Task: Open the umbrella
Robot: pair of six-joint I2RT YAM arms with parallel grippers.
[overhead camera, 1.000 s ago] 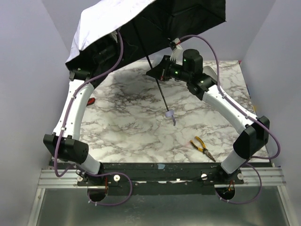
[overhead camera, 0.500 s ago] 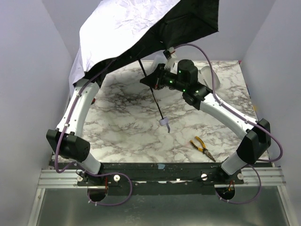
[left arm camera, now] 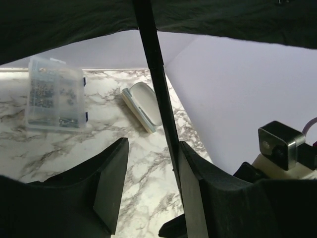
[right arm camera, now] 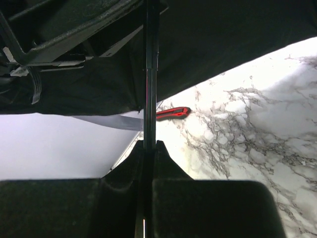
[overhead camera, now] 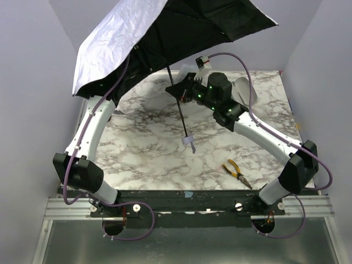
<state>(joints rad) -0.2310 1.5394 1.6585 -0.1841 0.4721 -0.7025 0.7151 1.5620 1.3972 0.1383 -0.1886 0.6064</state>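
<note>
The umbrella (overhead camera: 159, 33) is spread above the back of the table, its pale side up at the left and its black underside facing me. Its thin black shaft (overhead camera: 179, 110) slants down to the small pale handle (overhead camera: 190, 141), which hangs above the marble. My right gripper (overhead camera: 176, 91) is shut on the shaft, and the right wrist view shows the fingers (right arm camera: 150, 144) pinching the shaft (right arm camera: 150, 74). My left gripper (left arm camera: 152, 147) is open under the canopy, with the shaft (left arm camera: 153, 74) lying against its right finger. In the top view the canopy hides it.
Yellow-handled pliers (overhead camera: 237, 172) lie at the front right. A clear plastic box (left arm camera: 54, 94) and a pale grey block (left arm camera: 143, 105) sit at the back. A red knife (right arm camera: 172, 113) lies near the left wall. Walls stand close on both sides.
The canopy has lifted and spread wider to the right, still hanging over the end of the left arm. The shaft has swung and the handle has moved a little left and towards me.
</note>
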